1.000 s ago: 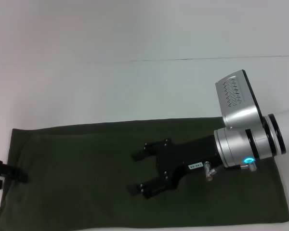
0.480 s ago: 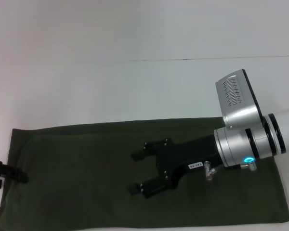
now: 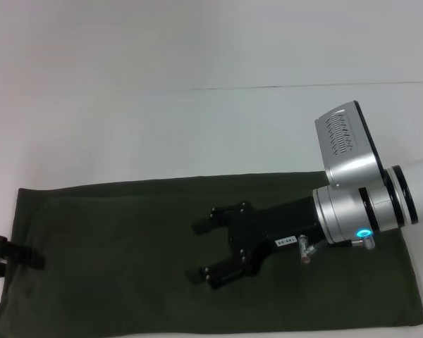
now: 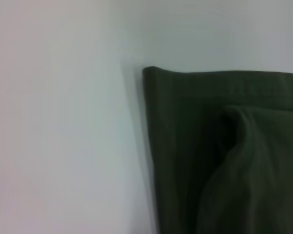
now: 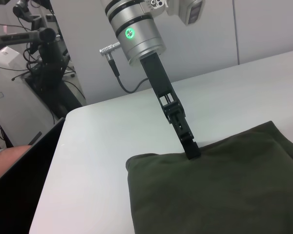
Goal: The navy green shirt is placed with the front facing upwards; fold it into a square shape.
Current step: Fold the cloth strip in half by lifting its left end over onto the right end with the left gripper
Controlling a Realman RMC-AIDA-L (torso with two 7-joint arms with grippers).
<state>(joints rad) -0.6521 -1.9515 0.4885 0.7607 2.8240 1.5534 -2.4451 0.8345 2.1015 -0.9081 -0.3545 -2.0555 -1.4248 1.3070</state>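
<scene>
Nothing moved: my right gripper [image 3: 201, 251] hovers fingers apart over the navy green shirt [image 3: 113, 282], my left gripper [image 3: 5, 255] touches its end edge, fingers' state unclear; long strip, cross-fold pending.

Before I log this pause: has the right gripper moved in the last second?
No. The right gripper hangs open over the same spot on the shirt, its fingertips unchanged above the shirt's middle.

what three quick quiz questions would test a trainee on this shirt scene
1. True or false: the right gripper has its jaws open above the shirt.
2. Which edge of the shirt is the left gripper at? A) the robot's left B) the robot's right C) the far edge
3. Fill in: the shirt lies as a long folded band on the white ____.

Key: 1 true; 2 A; 3 table.
</scene>
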